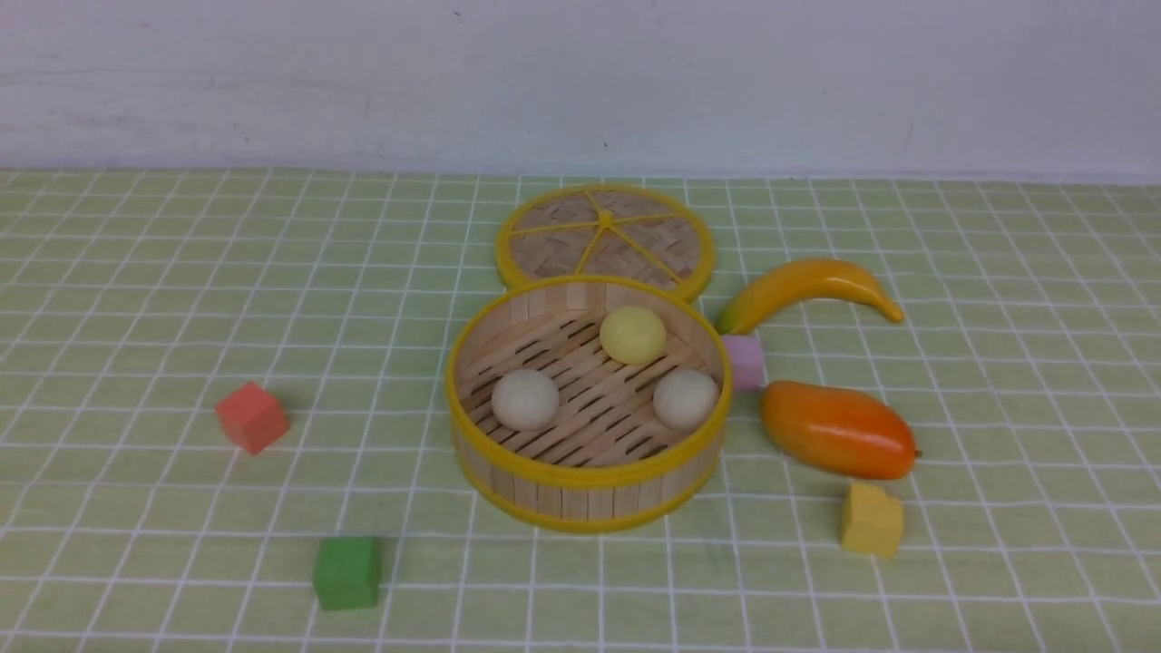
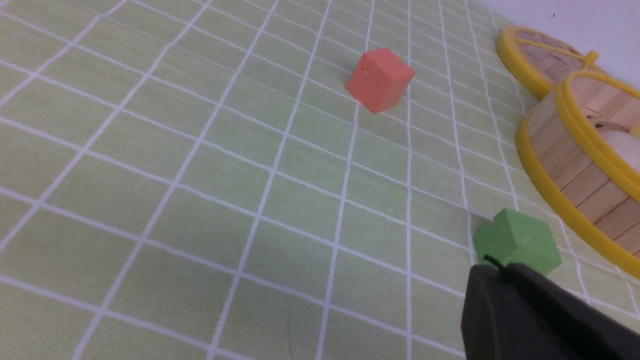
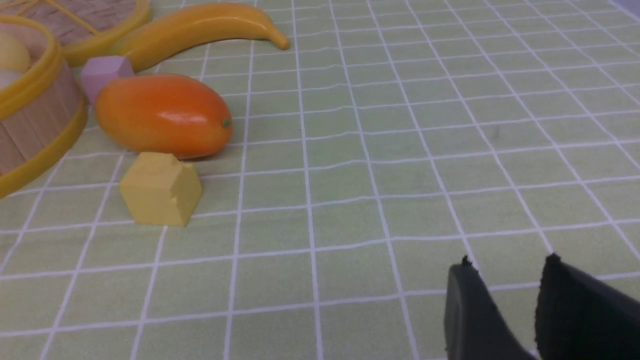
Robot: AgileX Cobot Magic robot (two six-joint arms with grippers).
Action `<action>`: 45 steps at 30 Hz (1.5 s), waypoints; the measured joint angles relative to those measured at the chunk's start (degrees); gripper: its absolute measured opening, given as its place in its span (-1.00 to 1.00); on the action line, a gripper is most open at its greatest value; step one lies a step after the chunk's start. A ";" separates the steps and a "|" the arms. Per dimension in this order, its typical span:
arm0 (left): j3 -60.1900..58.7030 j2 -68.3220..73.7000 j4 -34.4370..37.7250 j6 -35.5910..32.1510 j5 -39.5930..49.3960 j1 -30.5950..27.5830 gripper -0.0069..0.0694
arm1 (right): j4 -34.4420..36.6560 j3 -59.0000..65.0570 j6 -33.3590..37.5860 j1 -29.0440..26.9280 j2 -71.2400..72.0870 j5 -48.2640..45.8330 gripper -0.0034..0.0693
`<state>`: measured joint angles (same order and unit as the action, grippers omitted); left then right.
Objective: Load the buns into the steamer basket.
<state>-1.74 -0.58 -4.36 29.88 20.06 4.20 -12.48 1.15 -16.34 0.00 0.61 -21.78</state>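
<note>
The steamer basket (image 1: 586, 479) stands mid-table with three buns on its slatted floor: a pale yellow bun (image 1: 632, 335) at the back, an off-white bun (image 1: 525, 399) front left and another off-white bun (image 1: 686, 399) front right. Neither arm shows in the front view. In the left wrist view my left gripper (image 2: 495, 267) is shut with nothing in it, low over the cloth beside the green cube (image 2: 517, 242); the steamer basket (image 2: 575, 160) shows at the edge. In the right wrist view my right gripper (image 3: 507, 265) stands open and empty over bare cloth, away from the steamer basket (image 3: 35, 125).
A woven lid (image 1: 606, 238) lies behind the basket. To its right are a banana (image 1: 807, 288), a pink cube (image 1: 746, 361), a mango (image 1: 836, 429) and a yellow cube (image 1: 872, 520). A red cube (image 1: 252, 416) and a green cube (image 1: 346, 572) sit on the left.
</note>
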 joint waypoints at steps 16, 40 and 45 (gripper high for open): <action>0.00 0.00 0.00 0.00 -0.02 0.00 -0.83 | 0.00 0.00 0.00 0.00 0.00 0.00 -0.27; 0.00 0.00 0.00 0.00 -0.02 0.00 -0.78 | 0.05 0.00 0.00 0.00 0.00 0.00 -0.25; 0.00 0.00 0.00 0.00 -0.02 0.00 -0.77 | 0.00 0.00 0.00 0.00 0.00 0.00 -0.25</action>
<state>-1.74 -0.58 -4.36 29.88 20.05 4.20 -12.48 1.15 -16.34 0.00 0.61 -21.78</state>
